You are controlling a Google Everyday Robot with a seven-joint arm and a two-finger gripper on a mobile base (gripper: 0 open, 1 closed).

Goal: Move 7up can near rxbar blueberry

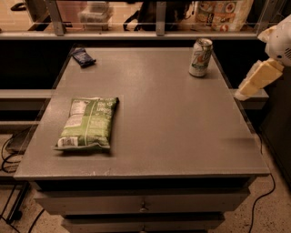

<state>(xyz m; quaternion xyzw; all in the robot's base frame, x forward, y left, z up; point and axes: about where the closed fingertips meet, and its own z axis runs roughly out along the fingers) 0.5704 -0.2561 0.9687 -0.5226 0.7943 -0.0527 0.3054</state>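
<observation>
The 7up can stands upright near the far right corner of the grey table. The rxbar blueberry, a small dark blue wrapper, lies flat near the far left corner. My gripper hangs off the table's right edge, to the right of the can and a little nearer the camera, apart from it. It holds nothing that I can see.
A large green chip bag lies on the left half of the table. A counter with a rail and packaged goods runs behind the table. Drawers sit below the front edge, cables lie on the floor at both sides.
</observation>
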